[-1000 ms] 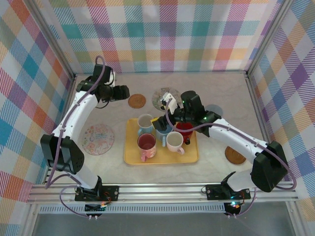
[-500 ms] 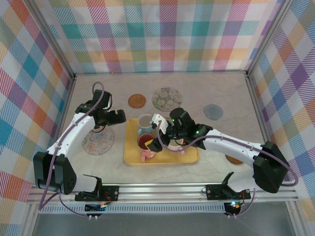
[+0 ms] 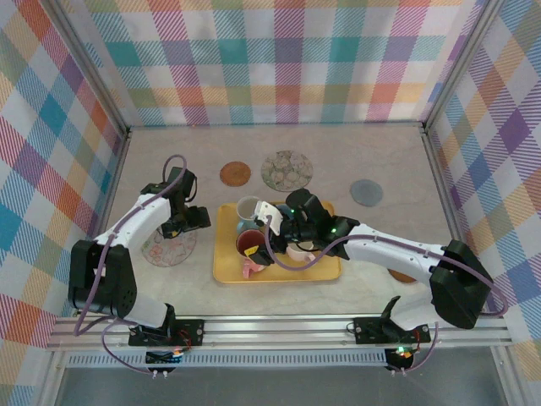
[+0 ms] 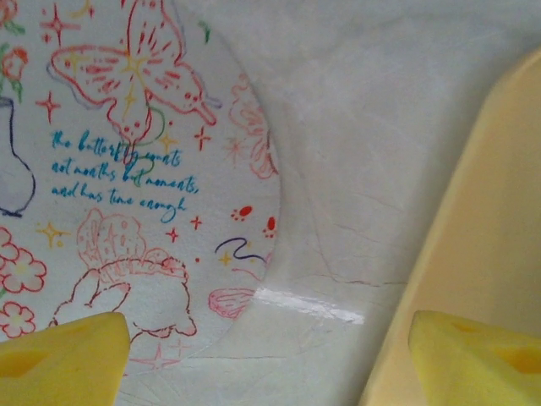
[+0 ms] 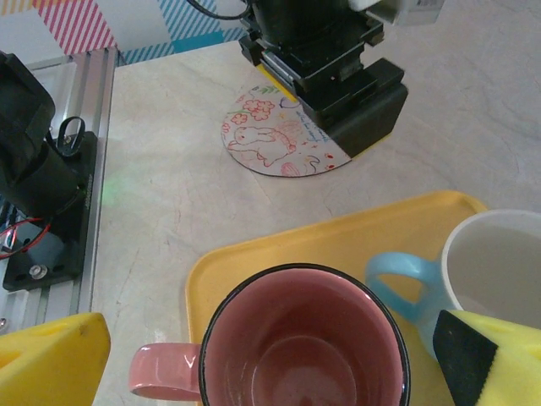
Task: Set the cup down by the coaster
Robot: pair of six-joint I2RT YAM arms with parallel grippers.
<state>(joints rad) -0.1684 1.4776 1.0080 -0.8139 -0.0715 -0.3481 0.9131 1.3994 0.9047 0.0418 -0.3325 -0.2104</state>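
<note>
Reaching step: our right gripper (image 5: 270,362) hung spread over the pink cup (image 5: 304,334); next we needed to lower and pinch it. Left gripper (image 4: 270,355) spread too.

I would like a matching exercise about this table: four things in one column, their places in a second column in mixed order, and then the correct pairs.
Things:
1. pink mug
2. butterfly coaster
3. grey coaster
4. white mug with blue handle

Places:
A. on the table left of the yellow tray, partly under the left gripper
B. on the table beyond the tray's far right corner
C. on the tray, front left
D. on the tray, just behind the pink mug

Pairs: 1-C, 2-A, 3-B, 4-D
</note>
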